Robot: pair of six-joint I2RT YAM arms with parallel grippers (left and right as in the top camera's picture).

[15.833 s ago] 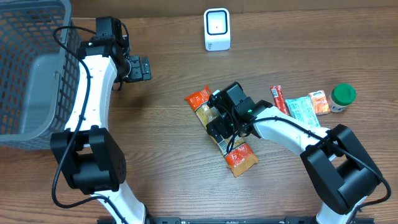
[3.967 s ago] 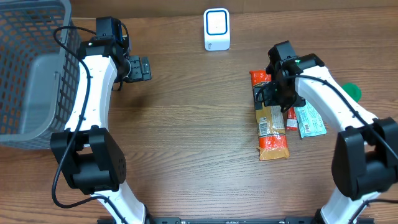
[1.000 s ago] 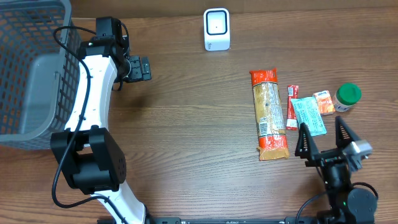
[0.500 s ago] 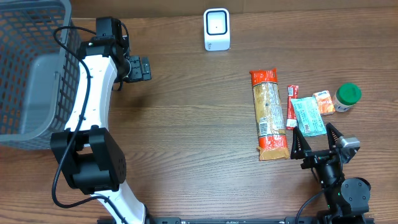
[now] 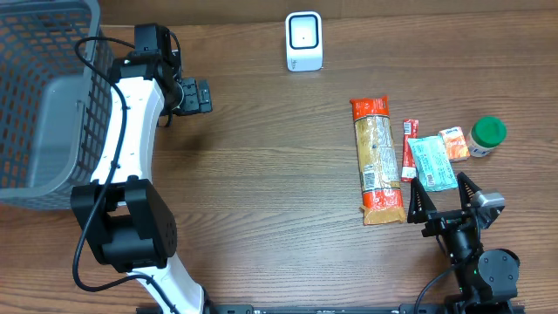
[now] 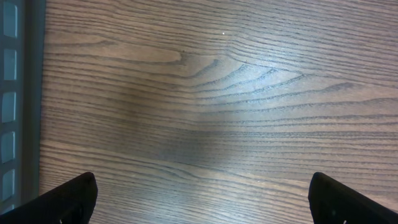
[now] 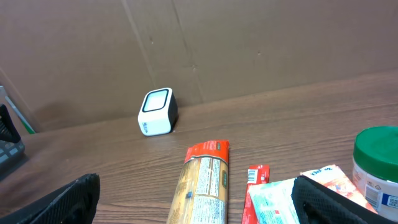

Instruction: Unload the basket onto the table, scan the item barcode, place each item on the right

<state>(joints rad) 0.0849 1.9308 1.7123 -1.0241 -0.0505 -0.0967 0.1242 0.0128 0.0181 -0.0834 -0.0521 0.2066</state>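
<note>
A long pasta packet [image 5: 377, 160] with orange ends lies flat on the table, its printed label facing up; it also shows in the right wrist view [image 7: 202, 186]. The white scanner [image 5: 304, 41] stands at the back of the table and appears as well in the right wrist view [image 7: 157, 112]. My right gripper [image 5: 441, 198] is open near the front edge, in front of the packets, holding nothing [image 7: 196, 205]. My left gripper [image 5: 193, 96] is open at the far left over bare wood [image 6: 208, 205].
Right of the pasta lie a red stick packet [image 5: 408, 150], a teal packet [image 5: 432, 163], a small orange packet [image 5: 452, 144] and a green-lidded jar [image 5: 486, 137]. A grey plastic basket [image 5: 44, 96] fills the left edge, its side showing in the left wrist view [image 6: 12, 93].
My right gripper let go of the pasta packet and drew back to the front edge; over the last half second it holds still. The left arm has not moved.
</note>
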